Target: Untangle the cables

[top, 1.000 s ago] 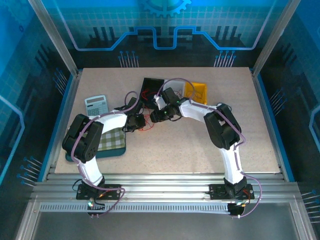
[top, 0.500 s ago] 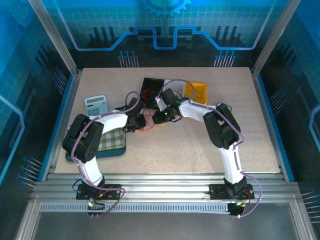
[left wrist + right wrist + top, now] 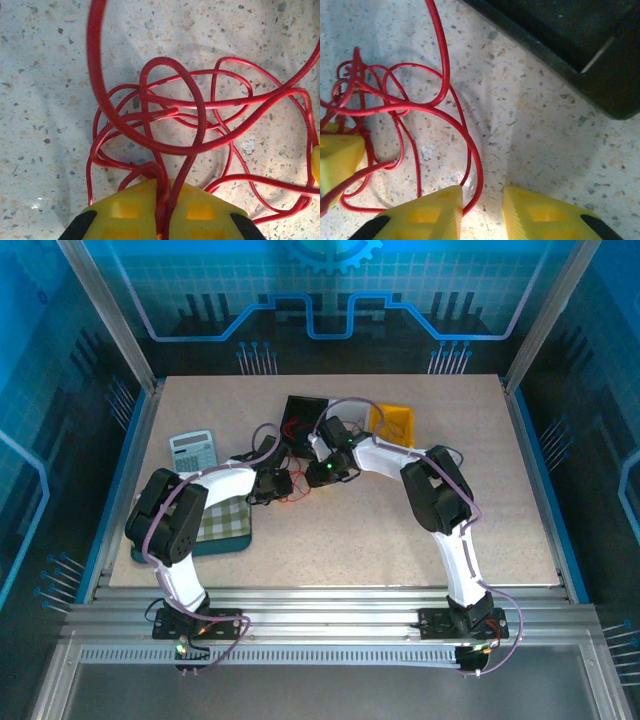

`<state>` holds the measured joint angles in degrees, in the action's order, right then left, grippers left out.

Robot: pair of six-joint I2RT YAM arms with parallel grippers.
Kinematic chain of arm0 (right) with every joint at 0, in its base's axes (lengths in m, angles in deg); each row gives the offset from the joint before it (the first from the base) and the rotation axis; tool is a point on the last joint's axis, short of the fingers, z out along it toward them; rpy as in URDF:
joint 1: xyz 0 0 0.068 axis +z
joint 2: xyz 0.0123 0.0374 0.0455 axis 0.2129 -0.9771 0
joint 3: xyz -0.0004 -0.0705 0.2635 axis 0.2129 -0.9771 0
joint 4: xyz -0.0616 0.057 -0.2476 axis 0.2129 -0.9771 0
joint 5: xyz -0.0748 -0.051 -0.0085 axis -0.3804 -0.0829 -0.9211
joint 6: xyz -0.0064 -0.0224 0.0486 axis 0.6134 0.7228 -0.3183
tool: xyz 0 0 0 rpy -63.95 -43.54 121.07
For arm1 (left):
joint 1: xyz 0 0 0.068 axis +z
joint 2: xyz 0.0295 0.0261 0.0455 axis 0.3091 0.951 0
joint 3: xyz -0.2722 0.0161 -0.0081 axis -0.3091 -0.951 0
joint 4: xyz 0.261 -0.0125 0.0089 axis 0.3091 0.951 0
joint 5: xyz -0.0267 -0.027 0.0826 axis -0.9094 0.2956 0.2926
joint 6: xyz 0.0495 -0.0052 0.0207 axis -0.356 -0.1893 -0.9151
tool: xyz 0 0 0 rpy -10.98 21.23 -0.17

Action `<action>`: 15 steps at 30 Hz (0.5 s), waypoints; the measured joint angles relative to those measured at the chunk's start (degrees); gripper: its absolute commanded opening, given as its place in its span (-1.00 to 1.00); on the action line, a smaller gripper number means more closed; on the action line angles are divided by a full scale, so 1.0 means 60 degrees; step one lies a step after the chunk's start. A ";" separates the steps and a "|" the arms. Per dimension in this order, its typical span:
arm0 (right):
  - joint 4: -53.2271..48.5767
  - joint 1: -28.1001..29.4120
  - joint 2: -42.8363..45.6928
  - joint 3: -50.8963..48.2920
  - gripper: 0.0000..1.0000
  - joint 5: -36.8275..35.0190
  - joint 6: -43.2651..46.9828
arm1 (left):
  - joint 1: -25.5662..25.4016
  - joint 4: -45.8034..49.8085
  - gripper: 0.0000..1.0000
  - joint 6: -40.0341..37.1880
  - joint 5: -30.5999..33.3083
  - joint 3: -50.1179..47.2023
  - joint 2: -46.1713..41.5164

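Clamping the cables (image 3: 170,115): left gripper (image 3: 162,205) closed on red strands near the middle of the tabletop (image 3: 480,510).
Left wrist view: the yellow fingers (image 3: 125,210) meet with a few red strands pinched between them, and the remaining loops lie tangled on the speckled surface just ahead of the tips. Right gripper (image 3: 482,205): jaws stand apart with a narrow gap, low over the tabletop at the edge of the same tangle. One red loop runs against the inner corner of one finger, and nothing is clamped. Overhead view: the two grippers face each other closely, with the tangle between them, just in front of the black tray (image 3: 303,412). A white bin (image 3: 398,425) stands beside that tray, and a calculator (image 3: 192,450) lies well to the left.
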<state>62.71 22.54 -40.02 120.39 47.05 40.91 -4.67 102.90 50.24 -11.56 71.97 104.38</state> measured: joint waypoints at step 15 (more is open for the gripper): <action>-0.1523 0.0867 -0.0408 0.1180 -1.00 -0.2951 0.1672 | 0.0000 0.0084 -0.73 0.0007 0.0025 0.0004 0.0000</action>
<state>53.57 27.74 -42.47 127.47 29.34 50.94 -4.67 103.40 50.29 -11.41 71.99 104.38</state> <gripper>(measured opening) 0.034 0.129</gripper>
